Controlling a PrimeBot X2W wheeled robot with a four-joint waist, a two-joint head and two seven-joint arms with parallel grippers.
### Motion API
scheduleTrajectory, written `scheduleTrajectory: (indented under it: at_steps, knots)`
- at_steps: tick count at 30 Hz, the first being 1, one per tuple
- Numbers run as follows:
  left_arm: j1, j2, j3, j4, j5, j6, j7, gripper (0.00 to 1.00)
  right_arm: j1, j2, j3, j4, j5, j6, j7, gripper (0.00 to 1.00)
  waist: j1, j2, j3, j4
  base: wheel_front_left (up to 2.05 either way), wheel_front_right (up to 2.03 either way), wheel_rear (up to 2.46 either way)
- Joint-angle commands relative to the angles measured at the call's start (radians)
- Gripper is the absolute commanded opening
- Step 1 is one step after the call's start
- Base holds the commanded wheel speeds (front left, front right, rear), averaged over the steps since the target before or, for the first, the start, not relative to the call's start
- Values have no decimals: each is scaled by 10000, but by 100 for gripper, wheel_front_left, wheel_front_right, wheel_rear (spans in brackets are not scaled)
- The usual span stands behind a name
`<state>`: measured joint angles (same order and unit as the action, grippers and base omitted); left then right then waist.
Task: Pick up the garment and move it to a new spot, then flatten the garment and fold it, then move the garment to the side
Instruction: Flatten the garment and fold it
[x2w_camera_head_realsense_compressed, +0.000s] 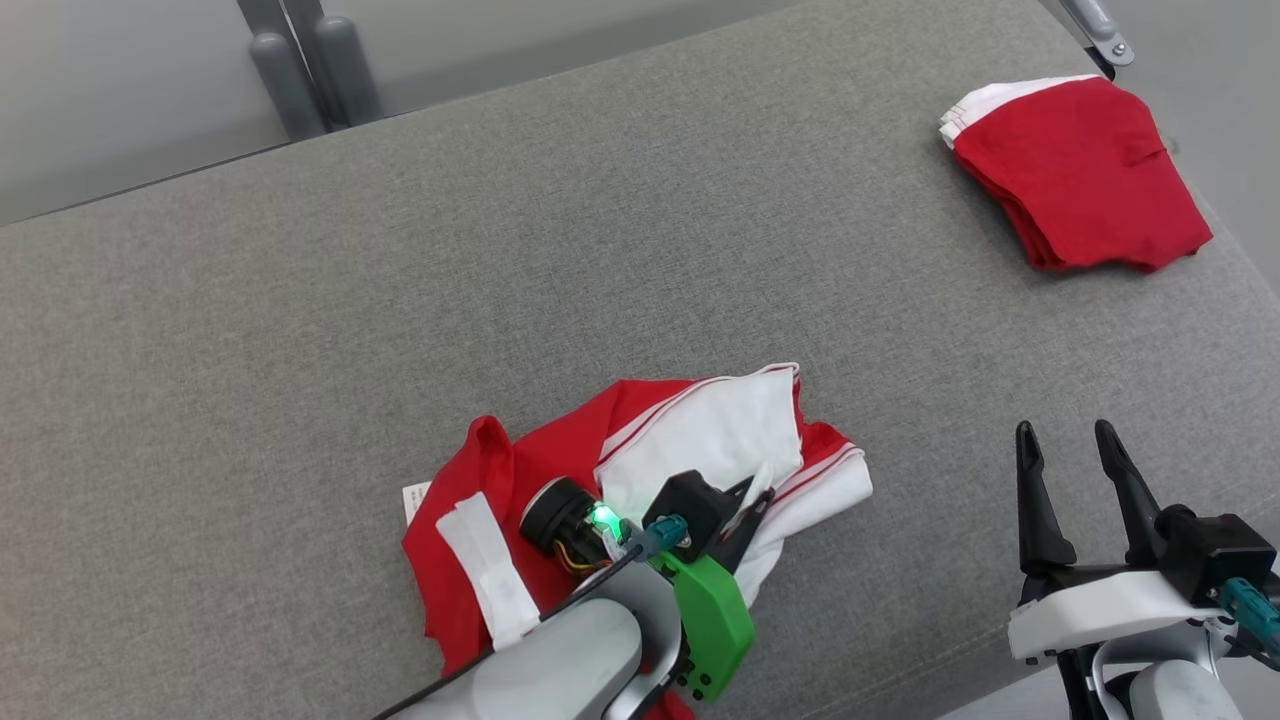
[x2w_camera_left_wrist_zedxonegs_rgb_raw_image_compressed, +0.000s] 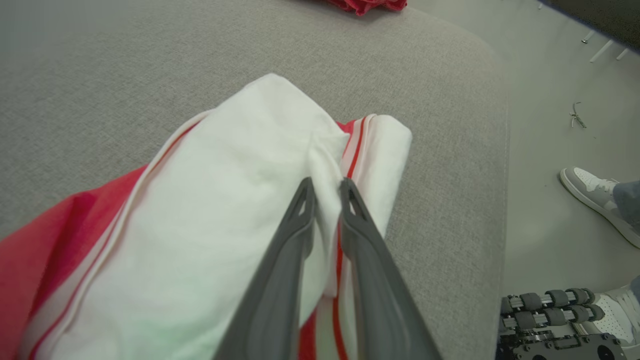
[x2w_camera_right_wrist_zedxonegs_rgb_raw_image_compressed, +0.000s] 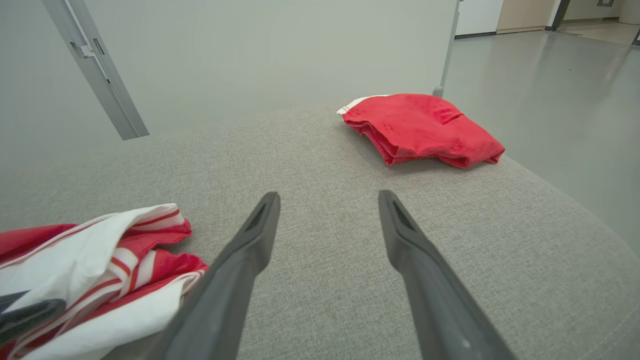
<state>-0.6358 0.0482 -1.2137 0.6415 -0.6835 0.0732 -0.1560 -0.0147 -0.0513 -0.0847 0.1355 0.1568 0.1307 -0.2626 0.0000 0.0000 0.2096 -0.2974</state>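
We note left tool (x2w_camera_left_wrist_zedxonegs_rgb_raw_image_compressed: 326, 186) pinching white fold of crumpled red-and-white cloth garment (x2w_camera_head_realsense_compressed: 700, 425), near front edge of grey fabric-covered table (x2w_camera_head_realsense_compressed: 300, 330); right tool (x2w_camera_head_realsense_compressed: 1068, 440) spread, apart. We'd confirm firm pinch, then lift slowly.

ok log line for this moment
stage: grasp | left gripper: shut on crumpled garment | right gripper: open, empty | folded garment: far right of cushion

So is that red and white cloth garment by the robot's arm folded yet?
Not folded: the red and white garment lies crumpled on the grey fabric cushion, a white fold pinched in the left gripper.
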Motion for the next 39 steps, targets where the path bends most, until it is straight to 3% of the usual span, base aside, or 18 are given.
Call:
scheduleTrajectory:
  at_steps: [1,10,16,20,21,22,23,33,35,39]
  knots:
    - [-171,46,36,-37,-133,67,-51,0,-64,0,-3,7,-40,0,-30,100,0,0,-13,4,0,0,0]
    - [-327,35,609,-1772,-1132,2,142,0,103,-31,-56,28,-114,0,-30,100,0,0,-232,45,0,0,0]
    - [58,43,131,-3684,-1837,-197,913,0,95,-99,45,56,-89,0,-30,100,0,0,-307,-3,0,0,0]
    - [448,52,-266,-4106,-2384,-279,1194,2,-14,-86,166,101,-44,0,-30,100,0,0,-241,-116,0,0,0]
    - [559,49,-321,-4087,-2471,-296,1103,21,-33,-83,197,121,-28,0,-30,100,0,0,-225,-154,0,0,0]
    - [785,41,-382,-4086,-2800,-409,994,67,-48,-80,218,143,-12,0,-30,100,0,0,-211,-199,0,0,0]
    - [1018,43,-399,-4089,-3167,-479,850,100,-49,-77,231,161,-10,0,-30,100,0,0,-204,-234,0,0,0]
    - [828,46,-62,-4123,-5236,-758,-311,100,74,-37,131,266,69,0,-30,100,0,0,-197,-352,0,0,0]
    - [569,153,210,-3964,-5029,-541,-497,100,126,-28,55,251,65,0,-30,100,0,0,-263,-254,0,0,0]
    - [93,957,433,-3589,-4474,266,-349,100,204,-19,-25,187,26,0,-30,100,0,0,-366,42,0,0,0]
